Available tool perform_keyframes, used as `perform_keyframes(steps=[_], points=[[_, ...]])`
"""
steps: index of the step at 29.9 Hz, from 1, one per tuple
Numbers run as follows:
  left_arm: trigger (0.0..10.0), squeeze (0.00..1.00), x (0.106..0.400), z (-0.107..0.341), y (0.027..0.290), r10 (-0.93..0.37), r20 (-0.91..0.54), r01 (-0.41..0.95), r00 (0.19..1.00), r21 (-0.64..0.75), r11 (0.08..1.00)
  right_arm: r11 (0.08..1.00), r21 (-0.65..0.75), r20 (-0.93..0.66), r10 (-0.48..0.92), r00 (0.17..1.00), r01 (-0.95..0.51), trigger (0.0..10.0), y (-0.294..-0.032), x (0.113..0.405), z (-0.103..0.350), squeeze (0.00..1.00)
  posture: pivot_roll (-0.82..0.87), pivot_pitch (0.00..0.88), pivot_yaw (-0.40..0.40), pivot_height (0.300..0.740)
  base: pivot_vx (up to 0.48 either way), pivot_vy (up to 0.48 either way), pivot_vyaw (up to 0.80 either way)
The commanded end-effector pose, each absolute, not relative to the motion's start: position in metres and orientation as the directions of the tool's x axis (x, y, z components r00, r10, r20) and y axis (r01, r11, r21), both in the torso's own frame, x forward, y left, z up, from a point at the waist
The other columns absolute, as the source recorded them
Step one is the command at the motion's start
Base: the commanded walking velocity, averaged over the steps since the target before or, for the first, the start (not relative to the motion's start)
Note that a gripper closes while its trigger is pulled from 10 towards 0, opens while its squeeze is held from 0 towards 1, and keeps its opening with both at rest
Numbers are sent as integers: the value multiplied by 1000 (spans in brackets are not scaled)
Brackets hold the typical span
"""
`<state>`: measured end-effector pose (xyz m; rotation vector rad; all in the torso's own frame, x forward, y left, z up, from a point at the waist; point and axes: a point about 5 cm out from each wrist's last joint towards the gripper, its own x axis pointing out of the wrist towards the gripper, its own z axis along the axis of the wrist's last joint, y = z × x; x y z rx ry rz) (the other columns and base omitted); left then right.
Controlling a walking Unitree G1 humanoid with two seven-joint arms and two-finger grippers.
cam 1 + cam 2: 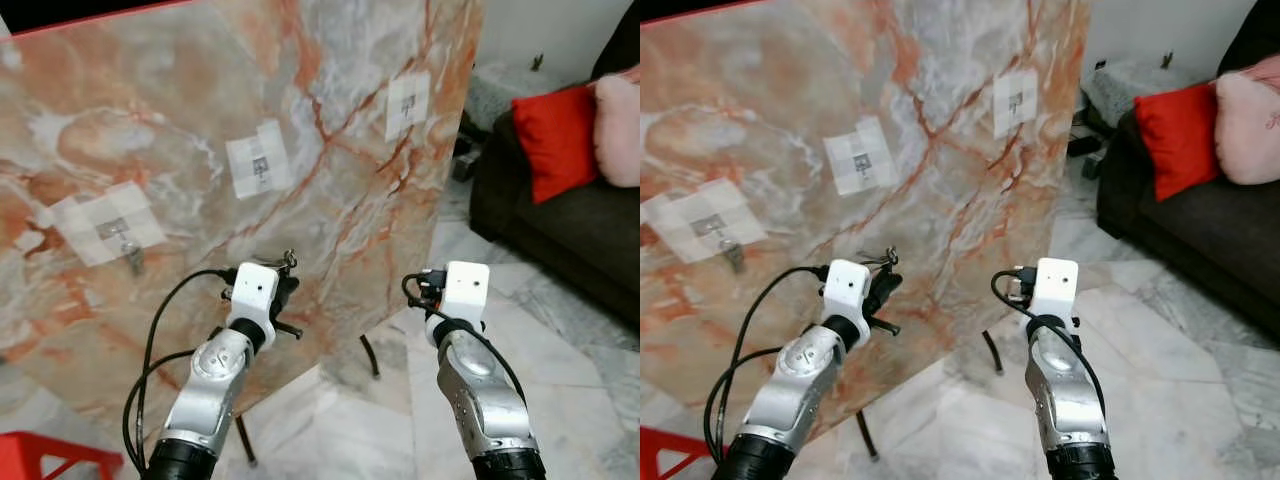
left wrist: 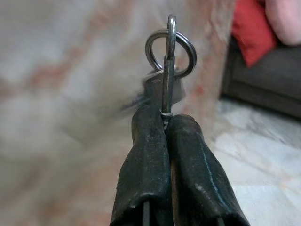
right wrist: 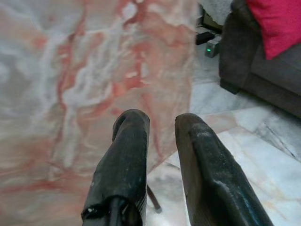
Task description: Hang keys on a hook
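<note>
Pinching the metal clasp of a key ring (image 2: 170, 47) between its two black fingers (image 2: 146, 160), the left gripper (image 2: 165, 123) has its jaws pressed together on the clasp's stem, so the ring stands upright above the fingertips with a blurred key behind it. In the head views the keys (image 1: 287, 262) sit just above the left gripper (image 1: 283, 290), held close in front of a large tilted slab of orange-and-white marble (image 1: 200, 120). The left arm (image 1: 215, 375) reaches forward and up from the lower left, bent at the wrist, with black cable looping beside it.

The right gripper (image 3: 160, 125) has its jaws spread apart, holding nothing, and points toward the marble slab's lower right edge. The right arm (image 1: 480, 390) rises from the lower right, its white wrist block level with the left one.

Three pale square patches sit on the slab, each carrying a small hook: a left hook (image 1: 130, 250), a middle hook (image 1: 260, 165) and a right hook (image 1: 407, 105). Off to the right stands a dark sofa (image 1: 560, 230) with a red cushion (image 1: 555, 140) and a pink cushion (image 1: 620, 125), on pale marble floor (image 1: 580, 340).
</note>
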<state>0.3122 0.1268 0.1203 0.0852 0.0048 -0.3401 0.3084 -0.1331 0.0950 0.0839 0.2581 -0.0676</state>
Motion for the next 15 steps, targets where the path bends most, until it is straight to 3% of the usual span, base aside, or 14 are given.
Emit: perform_keyframes(steps=[1, 7, 15], points=[[10000, 0, 313, 126, 136, -303, -8, 302, 953, 103, 948, 996, 80, -253, -24, 967, 45, 10000, -123, 310, 98, 0, 81, 40, 16, 740, 319, 0, 0], [10000, 0, 315, 135, 135, -299, 20, 295, 954, 101, 950, 995, 84, -252, -22, 967, 45, 10000, -123, 310, 98, 0, 83, 42, 15, 740, 319, 0, 0], [10000, 0, 314, 140, 136, -287, 52, 282, 957, 82, 956, 997, 57, -316, -24, 948, 44, 10000, -128, 304, 80, 0, 82, 42, 16, 740, 0, 0, 0]])
